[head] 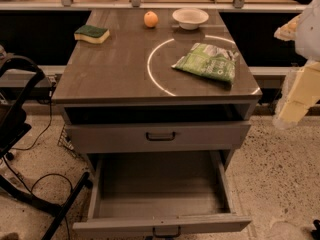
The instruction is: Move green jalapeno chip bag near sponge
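The green jalapeno chip bag point(207, 61) lies flat on the right side of the grey table top point(110, 66), inside a bright ring of light. The sponge point(92, 33), dark green on top with a yellow body, sits at the far left of the table top. The bag and the sponge are far apart. My gripper point(296, 100) shows as a pale, blurred shape at the right edge of the view, off the table, to the right of the bag and touching nothing.
An orange fruit point(151, 19) and a white bowl point(190, 18) stand at the back of the table. The lower drawer point(160, 224) is pulled out toward me. A black frame with cables point(20, 134) stands on the floor at left.
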`<action>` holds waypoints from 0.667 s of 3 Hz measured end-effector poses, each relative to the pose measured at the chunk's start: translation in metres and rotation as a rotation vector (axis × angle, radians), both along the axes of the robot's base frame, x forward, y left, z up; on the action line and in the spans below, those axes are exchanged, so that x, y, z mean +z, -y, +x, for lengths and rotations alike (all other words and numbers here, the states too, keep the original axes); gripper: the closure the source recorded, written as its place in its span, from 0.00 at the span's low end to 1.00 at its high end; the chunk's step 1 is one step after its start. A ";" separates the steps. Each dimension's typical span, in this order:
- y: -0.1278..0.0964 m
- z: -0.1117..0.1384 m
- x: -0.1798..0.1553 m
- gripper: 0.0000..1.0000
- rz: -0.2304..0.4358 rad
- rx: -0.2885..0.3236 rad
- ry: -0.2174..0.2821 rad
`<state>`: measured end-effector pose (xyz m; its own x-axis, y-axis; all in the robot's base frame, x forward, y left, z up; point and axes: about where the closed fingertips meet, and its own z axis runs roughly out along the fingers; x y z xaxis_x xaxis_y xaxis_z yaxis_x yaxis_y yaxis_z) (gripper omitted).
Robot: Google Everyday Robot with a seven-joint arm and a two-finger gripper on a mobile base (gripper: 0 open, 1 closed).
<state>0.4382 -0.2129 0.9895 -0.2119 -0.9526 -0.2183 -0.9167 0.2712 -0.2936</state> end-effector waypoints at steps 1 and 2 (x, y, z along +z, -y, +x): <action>0.000 0.000 0.000 0.00 0.000 0.000 0.000; 0.000 0.019 -0.004 0.00 0.046 -0.007 0.044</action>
